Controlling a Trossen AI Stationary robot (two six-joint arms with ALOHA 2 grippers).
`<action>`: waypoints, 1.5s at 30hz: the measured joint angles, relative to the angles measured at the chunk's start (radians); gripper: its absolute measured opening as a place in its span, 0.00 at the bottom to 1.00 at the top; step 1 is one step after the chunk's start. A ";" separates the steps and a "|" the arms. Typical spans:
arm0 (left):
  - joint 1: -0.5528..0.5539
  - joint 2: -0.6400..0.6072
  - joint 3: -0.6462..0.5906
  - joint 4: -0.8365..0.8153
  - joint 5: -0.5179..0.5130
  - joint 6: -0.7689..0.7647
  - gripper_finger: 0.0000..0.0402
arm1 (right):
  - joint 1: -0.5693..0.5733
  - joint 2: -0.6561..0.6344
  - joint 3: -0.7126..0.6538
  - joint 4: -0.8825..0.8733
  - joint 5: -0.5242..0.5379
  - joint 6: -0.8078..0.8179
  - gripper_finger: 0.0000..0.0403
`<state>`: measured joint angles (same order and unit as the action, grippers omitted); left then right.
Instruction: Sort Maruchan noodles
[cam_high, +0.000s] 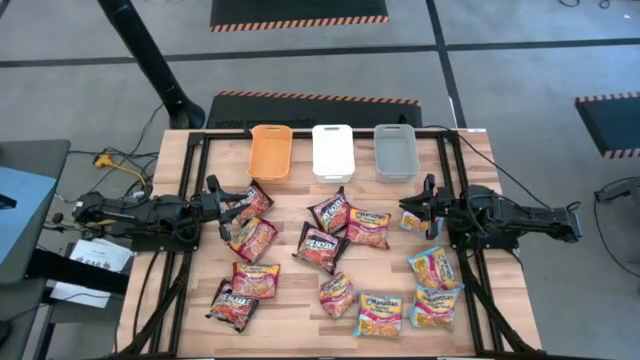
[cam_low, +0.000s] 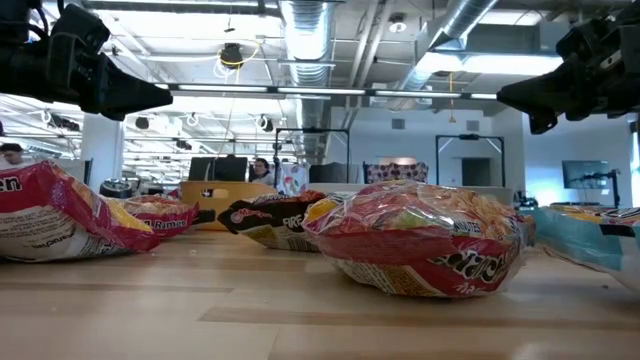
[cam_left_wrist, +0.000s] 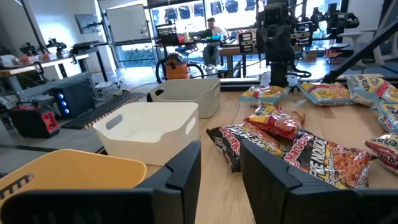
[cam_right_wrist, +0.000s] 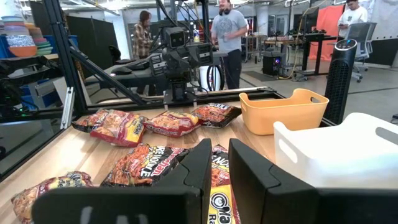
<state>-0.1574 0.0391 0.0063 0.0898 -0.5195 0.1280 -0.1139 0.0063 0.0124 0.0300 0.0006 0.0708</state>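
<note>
Looking down from the high view, I saw the noodle packets (cam_high: 345, 262) spread over the table, none yet in the orange bin (cam_high: 270, 152), the white bin (cam_high: 333, 150) or the grey bin (cam_high: 395, 150). The left gripper (cam_high: 222, 207) hung beside a red packet (cam_high: 247, 203); the right gripper (cam_high: 414, 207) was near a yellow packet (cam_high: 415, 222). I judged it best to take one packet only, by its flat middle.

At the low view, both arms were above the table and packets lay under them.

The left wrist view showed its fingers (cam_left_wrist: 180, 168) partly apart and holding nothing, with a dark packet (cam_left_wrist: 233, 142) just beyond.

The right wrist view showed its fingers (cam_right_wrist: 200, 163) with a narrow gap, also holding nothing, and a packet (cam_right_wrist: 221, 193) lay below.
</note>
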 joint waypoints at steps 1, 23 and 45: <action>0.000 0.000 0.000 0.000 0.000 0.000 0.25 | 0.000 0.000 0.000 0.000 0.000 0.000 0.20; 0.000 0.000 0.000 0.000 0.000 0.000 0.26 | 0.003 0.000 0.000 0.003 -0.001 0.078 0.20; 0.000 0.000 0.000 0.000 0.000 0.000 0.25 | 0.002 0.000 0.000 0.008 -0.001 0.199 0.20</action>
<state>-0.1574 0.0391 0.0063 0.0898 -0.5198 0.1280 -0.1116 0.0060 0.0124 0.0375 -0.0006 0.2695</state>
